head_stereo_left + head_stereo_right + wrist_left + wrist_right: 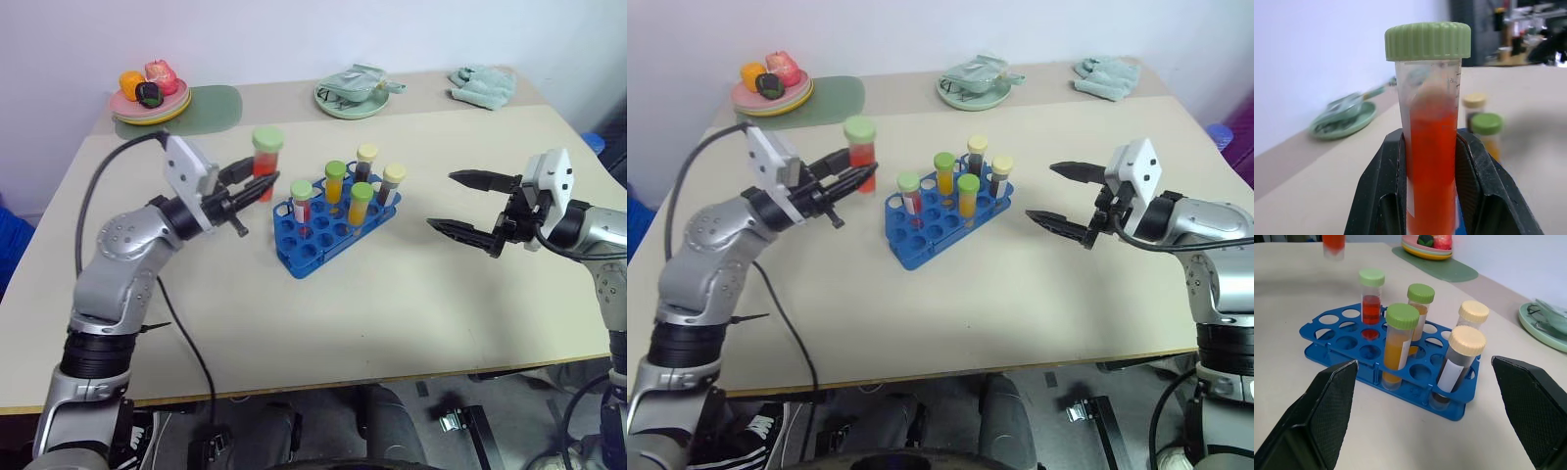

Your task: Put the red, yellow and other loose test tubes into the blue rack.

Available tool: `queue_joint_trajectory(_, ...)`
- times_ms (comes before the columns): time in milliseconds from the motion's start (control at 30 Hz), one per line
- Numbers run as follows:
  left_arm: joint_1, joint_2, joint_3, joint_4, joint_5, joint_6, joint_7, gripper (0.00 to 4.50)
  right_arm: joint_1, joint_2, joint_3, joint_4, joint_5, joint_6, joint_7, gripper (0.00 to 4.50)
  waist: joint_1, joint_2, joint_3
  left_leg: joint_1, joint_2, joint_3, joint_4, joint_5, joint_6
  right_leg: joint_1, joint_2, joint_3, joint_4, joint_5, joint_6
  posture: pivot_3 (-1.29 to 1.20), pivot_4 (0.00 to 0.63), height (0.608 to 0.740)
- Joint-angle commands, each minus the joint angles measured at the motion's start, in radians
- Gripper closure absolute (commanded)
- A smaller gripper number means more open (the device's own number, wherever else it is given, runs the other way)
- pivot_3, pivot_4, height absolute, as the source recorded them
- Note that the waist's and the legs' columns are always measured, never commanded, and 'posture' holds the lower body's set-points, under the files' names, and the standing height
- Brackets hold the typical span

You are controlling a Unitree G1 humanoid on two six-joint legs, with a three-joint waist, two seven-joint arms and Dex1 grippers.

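— Left gripper [257, 188] was clamped on a red test tube [265, 154] with a green cap, held upright above the surface [392, 284], just beside the blue rack [328, 230]. Where was the risk?

— The grip sat low on the tube, so it could have tilted and caught a rack hole's rim, or knocked the tubes already standing there.

— And the right gripper [470, 206]?

— Spread wide, empty, well clear on the rack's other side.

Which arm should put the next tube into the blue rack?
Left. Its claw already grips the green-capped plastic tube of red liquid upright beside the blue plastic rack; the right claw is open and empty.
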Motion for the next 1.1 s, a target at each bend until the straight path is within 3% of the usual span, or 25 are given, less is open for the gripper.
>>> queue_joint_trajectory(33,-0.022,-0.064,-0.041,0.050,0.057,-0.103,-0.021,3.75,0.016,-0.032,-0.062,-0.059,0.035,0.022,0.001,0.00,0.000,0.000,0.000,0.000,0.000,0.000,0.000,0.000,0.000,0.000,0.000,0.000,0.000,0.000,0.000,0.00,0.150,0.740)
queue_joint_trajectory(367,-0.015,-0.200,-0.143,0.129,0.199,-0.223,-0.014,3.75,0.041,-0.047,-0.090,-0.094,0.045,0.058,-0.012,0.00,0.000,0.000,0.000,0.001,0.000,0.000,0.000,0.000,0.000,0.001,0.000,0.000,0.000,0.000,0.000,0.00,0.150,0.740)
queue_joint_trajectory(767,0.052,-0.230,-0.194,0.133,0.299,-0.260,0.011,3.75,0.044,-0.060,-0.095,-0.101,0.051,0.073,-0.012,0.00,0.001,0.000,0.000,0.002,0.000,0.000,0.000,0.000,0.001,0.003,0.000,0.000,-0.002,0.000,0.000,0.00,0.150,0.740)
queue_joint_trajectory(1100,0.012,-0.272,-0.219,0.197,0.333,-0.297,0.000,3.75,0.048,-0.066,-0.099,-0.113,0.056,0.093,-0.011,0.00,0.003,0.000,0.000,0.004,0.001,0.000,0.000,0.000,0.001,0.005,0.001,0.000,-0.006,0.000,0.000,0.00,0.150,0.740)
